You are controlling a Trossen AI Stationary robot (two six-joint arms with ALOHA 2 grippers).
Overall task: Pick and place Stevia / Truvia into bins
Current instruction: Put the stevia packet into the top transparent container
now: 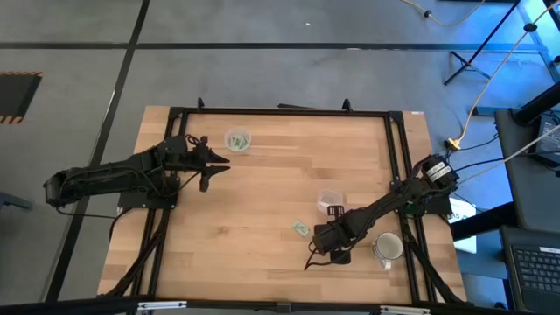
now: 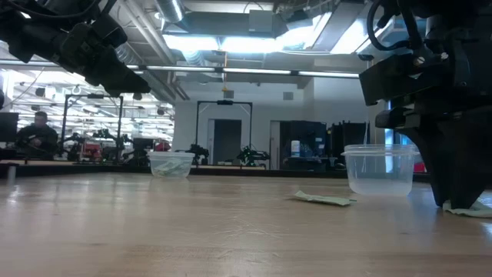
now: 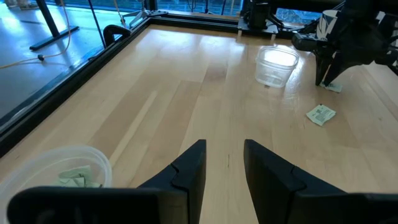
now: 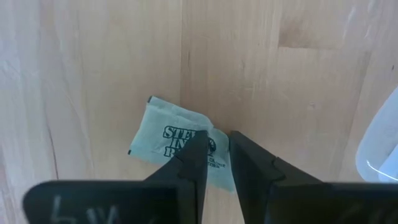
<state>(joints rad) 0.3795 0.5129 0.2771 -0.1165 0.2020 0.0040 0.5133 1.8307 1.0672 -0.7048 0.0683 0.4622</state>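
A green Stevia packet [image 4: 171,140] lies flat on the wood under my right gripper [image 4: 217,146], which stands upright near the table's near right [image 1: 331,249], its fingers part open around it. A second packet [image 1: 302,229] lies flat a little to the left. One clear cup [image 1: 331,201] stands just beyond my right gripper and looks empty. The other cup [image 1: 237,140] stands near the far edge with green packets in it. My left gripper [image 1: 219,166] hovers open beside that far cup, above the table [image 2: 127,85]. My right gripper comes from above, pointing down, with its fingertips [image 4: 198,149] at the tabletop. They straddle one end of the packet [image 4: 214,158], and a strip of paper shows in the narrow gap. The rest of the packet lies on the table [image 2: 470,209].
A white mug [image 1: 388,248] stands to the right of my right gripper, near the table's right rail. Bare wood lies between the two cups. A black frame [image 1: 280,111] runs along the table's far edge and sides. A person sits far off in the room [image 2: 34,131].
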